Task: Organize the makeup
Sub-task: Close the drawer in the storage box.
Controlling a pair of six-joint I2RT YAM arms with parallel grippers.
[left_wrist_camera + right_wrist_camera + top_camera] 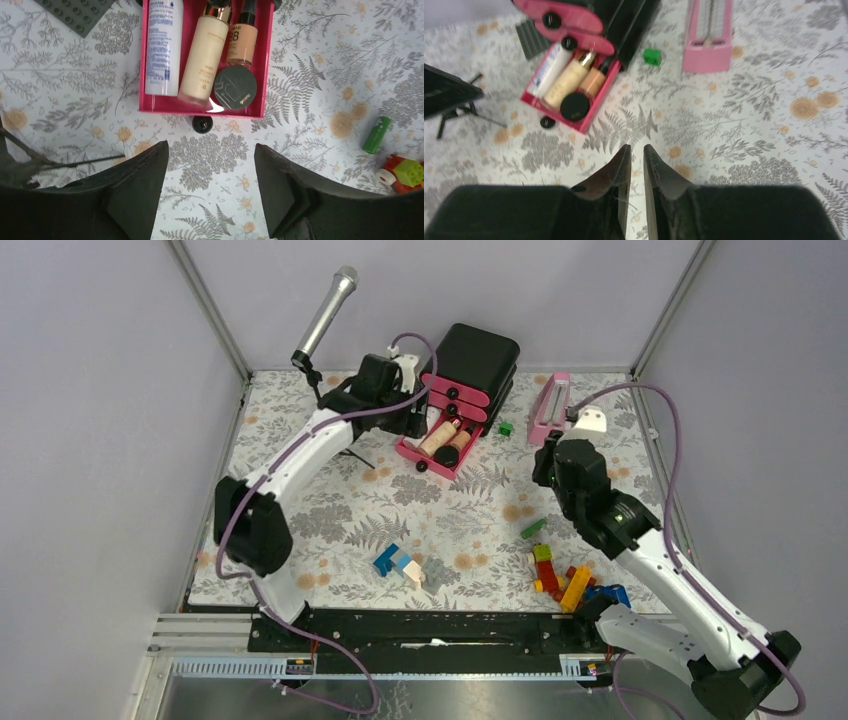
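1. right gripper: pinched almost together with only a slit between the fingers, and carrying nothing. it hangs over bare cloth, well apart from the drawer. it is best left parked there, clear of the left arm's path.
2. left gripper: spread wide and empty, hovering just in front of the pulled-out pink drawer. the step in hand looks like sliding that drawer home. the thin black stand leg lies near the left finger, so keep away from it.
3. black knob: it sits slightly left of the midline between the fingers. shift a little that way, then press squarely on the front wall or knob so the drawer does not skew.
4. the makeup lies inside the drawer: white tube, cream bottle and peach bottle side by side. the round compact overlaps the bottoms of both bottles. it probably rides highest, so push slowly in case it catches.
5. black organizer: the drawer should end flush with the two closed pink fronts above.
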